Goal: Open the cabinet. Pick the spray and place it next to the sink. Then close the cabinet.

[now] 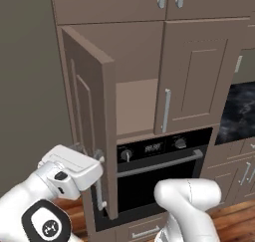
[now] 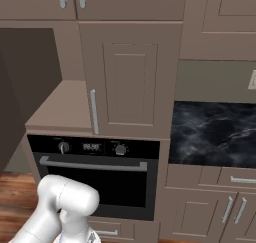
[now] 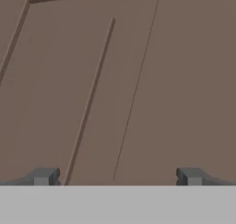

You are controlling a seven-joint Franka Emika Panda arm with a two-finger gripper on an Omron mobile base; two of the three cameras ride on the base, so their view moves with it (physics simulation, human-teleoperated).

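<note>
Blocking the end effector (image 3: 117, 176): open cabinet door (image 1: 89, 116).

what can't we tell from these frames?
- Spray: not made out. In the left base view the open left door screens part of the cabinet interior; the visible shelf part looks bare.
- Right half of the interior: behind the closed right door.
- Hand: in the hand view its tips face a door panel up close; contact can't be judged.
- Sink: can't be located.
</note>
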